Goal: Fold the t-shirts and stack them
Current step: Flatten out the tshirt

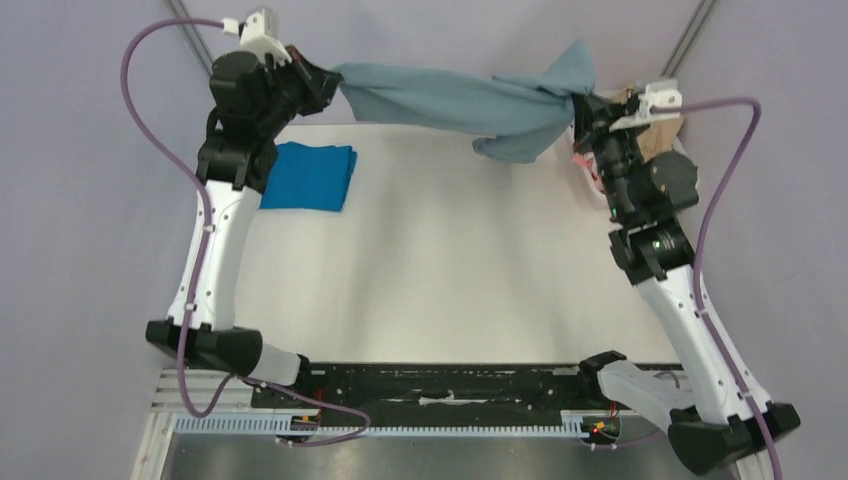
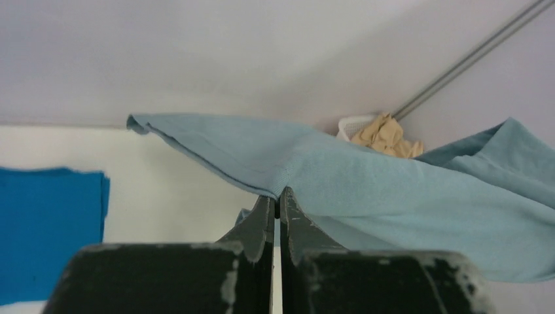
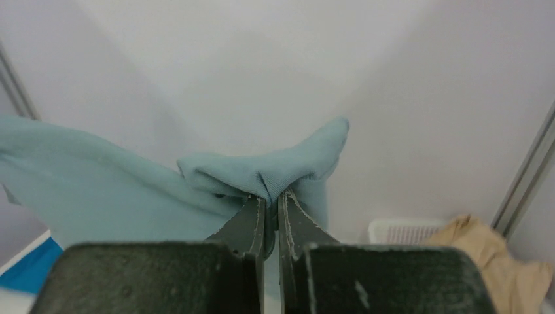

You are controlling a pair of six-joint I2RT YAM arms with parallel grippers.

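Observation:
The slate grey-blue t-shirt (image 1: 455,100) hangs stretched in the air across the far side of the table, held between both grippers. My left gripper (image 1: 328,80) is shut on its left end; the left wrist view shows the cloth (image 2: 366,176) pinched at the fingertips. My right gripper (image 1: 582,108) is shut on its right end, with a bunch of cloth (image 3: 275,170) sticking up above the fingertips. The cobalt blue t-shirt (image 1: 310,176) lies folded flat on the table at the far left and also shows in the left wrist view (image 2: 49,229).
A white lattice basket (image 3: 402,230) with tan cloth (image 2: 386,135) in it stands at the far right corner, behind my right arm. Grey walls close in on the back and both sides of the white table (image 1: 440,270).

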